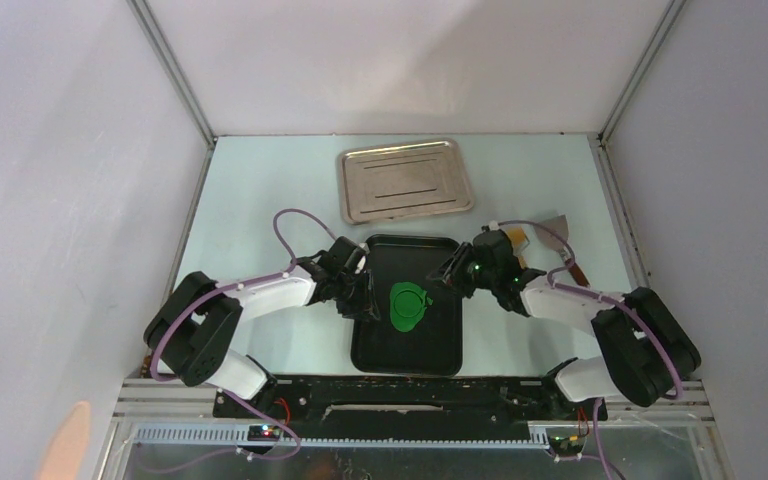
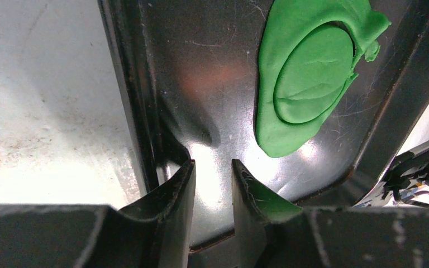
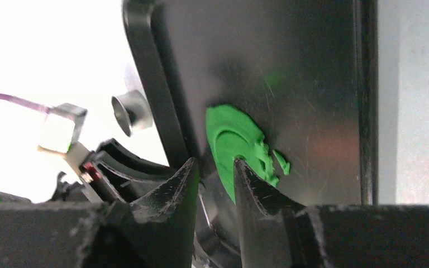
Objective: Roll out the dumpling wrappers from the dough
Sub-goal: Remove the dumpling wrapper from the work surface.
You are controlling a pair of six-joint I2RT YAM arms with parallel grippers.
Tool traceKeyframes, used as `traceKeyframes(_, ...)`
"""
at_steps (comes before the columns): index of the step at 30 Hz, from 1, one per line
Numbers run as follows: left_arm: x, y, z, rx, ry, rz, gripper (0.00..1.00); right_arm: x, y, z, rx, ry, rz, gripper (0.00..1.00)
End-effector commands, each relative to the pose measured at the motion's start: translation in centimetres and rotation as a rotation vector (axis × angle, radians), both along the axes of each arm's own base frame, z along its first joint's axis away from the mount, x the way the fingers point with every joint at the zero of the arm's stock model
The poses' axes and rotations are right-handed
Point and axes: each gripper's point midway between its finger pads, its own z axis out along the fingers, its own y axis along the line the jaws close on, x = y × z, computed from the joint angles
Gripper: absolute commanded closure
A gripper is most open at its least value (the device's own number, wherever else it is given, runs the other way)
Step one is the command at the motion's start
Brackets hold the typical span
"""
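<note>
Centrally, on the black tray [image 1: 405, 350], the dough [image 1: 407, 305] lies as a flattened oval sheet, about midway between the tray's left and right rims. The left wrist view shows a round wrapper [image 2: 313, 75] outlined within the sheet [image 2: 273, 134], with ragged green margin around it and the tray floor [image 2: 201, 67] bare to its left. The left end effector [image 2: 213, 164] hangs over the tray's left side just inside the rim, its jaws a narrow gap apart with only tray floor showing between them. The right end effector [image 3: 215, 162] is low at the tray's right side, beside the dough [image 3: 232, 137]; its jaws are likewise narrowly parted, and nothing sits in the gap. A small green scrap [image 3: 282, 162] lies just beside the sheet. Farther back on the bench [image 1: 260, 220] are a steel tray [image 1: 405, 180] and, to the right, a scraper [image 1: 557, 232].
</note>
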Motion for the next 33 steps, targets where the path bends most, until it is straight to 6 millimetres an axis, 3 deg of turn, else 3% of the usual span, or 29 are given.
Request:
traceKeyframes(1, 0.1, -0.2, 0.1, 0.010, -0.015, -0.031, 0.66, -2.4, 0.7, -1.9, 0.025, 0.084, 0.031, 0.67)
traceKeyframes(7, 0.1, -0.1, 0.2, 0.014, -0.020, -0.035, 0.66, -3.1, 2.3, -3.3, 0.080, 0.140, 0.068, 0.64)
traceKeyframes(16, 0.1, -0.1, 0.2, 0.010, -0.020, -0.031, 0.66, -3.2, 2.4, -5.3, 0.070, 0.190, 0.062, 0.64)
traceKeyframes(33, 0.1, -0.1, 0.4, 0.015, -0.020, -0.038, 0.66, -2.0, 2.2, -5.8, 0.079, 0.181, 0.023, 0.64)
